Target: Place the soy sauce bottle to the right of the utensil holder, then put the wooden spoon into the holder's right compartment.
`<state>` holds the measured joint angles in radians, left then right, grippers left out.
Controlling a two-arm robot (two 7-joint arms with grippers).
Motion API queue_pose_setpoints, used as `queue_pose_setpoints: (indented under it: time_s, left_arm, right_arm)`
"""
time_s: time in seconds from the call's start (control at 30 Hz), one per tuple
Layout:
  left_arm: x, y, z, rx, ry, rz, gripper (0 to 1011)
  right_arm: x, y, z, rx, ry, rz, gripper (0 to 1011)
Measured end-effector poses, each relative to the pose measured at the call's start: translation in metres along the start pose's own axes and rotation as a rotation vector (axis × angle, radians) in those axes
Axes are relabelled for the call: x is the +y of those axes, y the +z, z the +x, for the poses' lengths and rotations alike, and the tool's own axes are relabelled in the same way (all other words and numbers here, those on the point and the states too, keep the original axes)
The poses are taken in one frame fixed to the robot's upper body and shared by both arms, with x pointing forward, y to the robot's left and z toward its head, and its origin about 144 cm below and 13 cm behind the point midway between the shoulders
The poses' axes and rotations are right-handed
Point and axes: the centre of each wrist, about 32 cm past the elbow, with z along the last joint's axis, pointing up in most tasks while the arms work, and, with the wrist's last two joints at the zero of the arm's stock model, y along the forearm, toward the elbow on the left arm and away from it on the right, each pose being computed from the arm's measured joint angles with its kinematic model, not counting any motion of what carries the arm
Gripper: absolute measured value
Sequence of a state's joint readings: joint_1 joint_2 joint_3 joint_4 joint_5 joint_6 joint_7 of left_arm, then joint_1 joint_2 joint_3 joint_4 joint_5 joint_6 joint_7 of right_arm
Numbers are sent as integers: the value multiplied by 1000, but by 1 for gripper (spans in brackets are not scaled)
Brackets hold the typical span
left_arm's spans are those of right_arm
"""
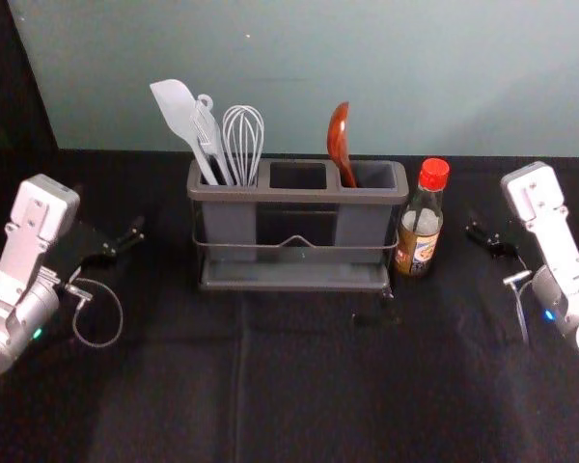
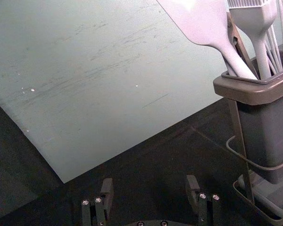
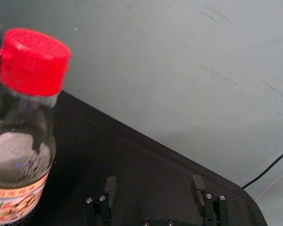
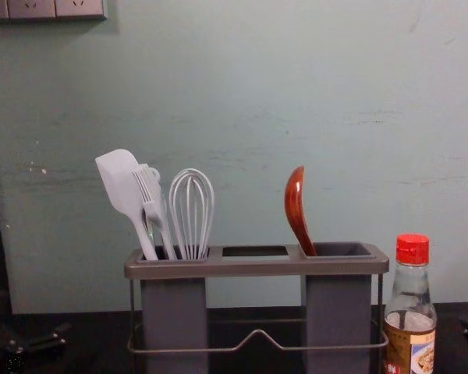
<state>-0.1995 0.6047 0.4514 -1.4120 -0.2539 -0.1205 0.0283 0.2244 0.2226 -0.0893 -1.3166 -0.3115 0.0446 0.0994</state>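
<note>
Clearly, utensil holder: upright on the black-covered table, with a wire rail across its front and a shallow tray below.
Left compartment: a pale spatula, a brush and a whisk, heads up.
Middle compartment: a dark opening between the other two.
Right compartment: the wooden spoon, bowl up, handle in near the compartment's left edge, leaning left.
Soy sauce bottle: upright, red cap on, just beside the holder's right end; whether they touch, I cannot tell.
Left gripper: above the table, left of the holder, fingers apart.
Right gripper: right of the bottle, fingers apart.
</note>
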Motion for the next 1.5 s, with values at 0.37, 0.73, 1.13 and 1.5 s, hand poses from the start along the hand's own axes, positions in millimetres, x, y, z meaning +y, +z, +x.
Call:
queue_pose_setpoints:
  time_s: [0.37, 0.73, 1.13, 1.5]
  left_arm:
    - [0, 0, 0, 0, 0, 0, 1005]
    - [0, 0, 0, 0, 0, 0, 1005]
    - [0, 0, 0, 0, 0, 0, 1005]
    - [0, 0, 0, 0, 0, 0, 1005]
  right_arm:
    - [-4, 5, 5, -47, 45, 0, 1002]
    - [-22, 11, 8, 14, 57, 24, 1002]
    - [-23, 12, 8, 26, 59, 24, 1002]
    - [-22, 11, 8, 21, 57, 24, 1002]
